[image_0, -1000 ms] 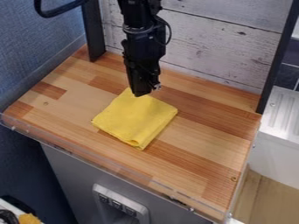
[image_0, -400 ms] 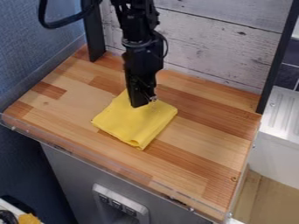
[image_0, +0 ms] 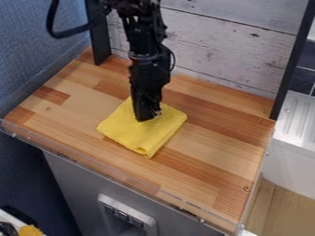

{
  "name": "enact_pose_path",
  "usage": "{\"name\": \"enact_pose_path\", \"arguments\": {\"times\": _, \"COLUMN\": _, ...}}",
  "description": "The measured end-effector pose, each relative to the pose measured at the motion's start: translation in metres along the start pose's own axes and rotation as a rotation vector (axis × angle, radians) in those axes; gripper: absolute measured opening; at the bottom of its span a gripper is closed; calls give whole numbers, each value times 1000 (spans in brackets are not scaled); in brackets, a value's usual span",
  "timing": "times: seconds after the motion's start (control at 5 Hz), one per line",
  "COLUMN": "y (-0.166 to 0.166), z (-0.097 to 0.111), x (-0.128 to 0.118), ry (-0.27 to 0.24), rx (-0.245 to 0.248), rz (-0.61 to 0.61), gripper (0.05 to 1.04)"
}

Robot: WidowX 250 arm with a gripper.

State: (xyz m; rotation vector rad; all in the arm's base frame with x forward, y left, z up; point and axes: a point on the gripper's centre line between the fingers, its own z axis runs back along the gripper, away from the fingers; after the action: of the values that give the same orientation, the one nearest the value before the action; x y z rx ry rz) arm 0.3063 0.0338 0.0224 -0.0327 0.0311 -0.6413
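Wooden counter (image_0: 203,170), with folded, flat yellow cloth (image_0: 132,133).

**A toy-kitchen station, likely in a robot lab**

You're working at a small kitchen mock-up: a butcher-block counter (image_0: 209,152) backed by whitewashed planks (image_0: 227,53), with dark tiles (image_0: 302,80) and a white ribbed surface (image_0: 298,117) resembling a drainboard at the right. Your robot arm (image_0: 144,53) over the counter points to a lab rather than a home — so do the black uprights (image_0: 294,60) framing the planks and the clear strip (image_0: 111,169) along the front edge. You can't tell the wider room from this view.
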Motion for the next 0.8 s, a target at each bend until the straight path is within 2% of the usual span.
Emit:
{"name": "enact_pose_path", "arguments": {"times": 0.2, "y": -3, "z": -6, "x": -8, "ry": 26, "rx": 3, "rz": 1, "gripper": 63}}
{"name": "enact_pose_path", "arguments": {"times": 0.4, "y": -3, "z": -10, "x": -10, "ry": 29, "rx": 27, "rz": 17, "gripper": 63}}
{"name": "enact_pose_path", "arguments": {"times": 0.8, "y": -17, "z": -12, "x": 5, "ry": 32, "rx": 67, "rz": 178, "gripper": 63}}
